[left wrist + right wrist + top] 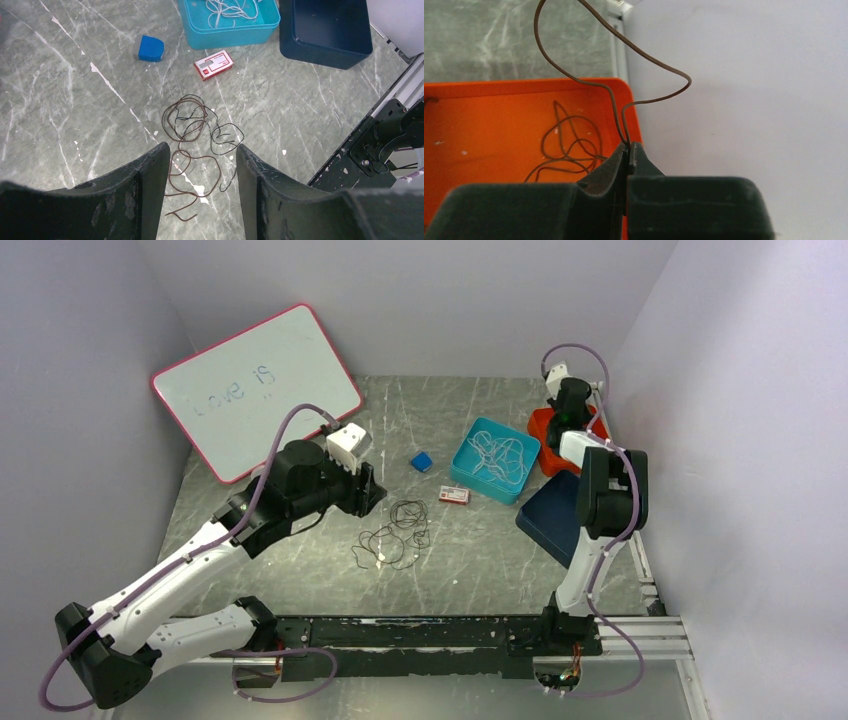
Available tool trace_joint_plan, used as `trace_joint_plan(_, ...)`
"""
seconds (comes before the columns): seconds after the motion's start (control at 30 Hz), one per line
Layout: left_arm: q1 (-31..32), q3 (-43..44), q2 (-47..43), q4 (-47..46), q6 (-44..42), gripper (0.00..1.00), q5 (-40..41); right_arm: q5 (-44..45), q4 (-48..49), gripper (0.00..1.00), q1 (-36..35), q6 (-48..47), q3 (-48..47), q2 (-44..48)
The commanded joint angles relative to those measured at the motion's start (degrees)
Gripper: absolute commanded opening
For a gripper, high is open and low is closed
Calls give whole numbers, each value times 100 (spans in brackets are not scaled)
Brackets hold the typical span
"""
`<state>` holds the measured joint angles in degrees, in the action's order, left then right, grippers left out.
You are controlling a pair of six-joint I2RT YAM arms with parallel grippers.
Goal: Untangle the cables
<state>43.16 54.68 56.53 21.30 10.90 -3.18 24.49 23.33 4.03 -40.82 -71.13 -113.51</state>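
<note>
A loose tangle of thin brown and black cables (392, 535) lies on the grey table in front of my left arm; it also shows in the left wrist view (192, 135). My left gripper (200, 152) is open and empty, hovering just beyond the far left side of that tangle. My right gripper (629, 148) is shut on a thin brown cable (624, 92), held over the right edge of an orange tray (484, 125); part of this cable lies coiled in the tray. White cables (497, 452) lie in a teal tray (478, 486).
A small blue block (421, 461) and a red-and-white card (454, 496) lie near the teal tray. A dark blue tray (550, 515) sits right of it, below the orange tray (540, 430). A whiteboard (255, 390) leans at the back left. Walls close in on three sides.
</note>
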Motion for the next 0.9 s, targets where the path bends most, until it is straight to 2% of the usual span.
trace_joint_plan(0.0,-22,17,-8,-4,-91,56,41,-366,-1291,0,52,356,-452,-186)
trace_joint_plan(0.47,-44,33,-31,28,-137,56,27,-663,-3440,3,97,977,-1247,-627)
trace_joint_plan(0.73,-39,39,-50,32,-137,56,-33,-466,-3563,4,124,1090,-1037,-296)
trace_joint_plan(0.87,-44,43,-60,32,-131,56,-63,-463,-3781,10,142,1041,-1109,-379)
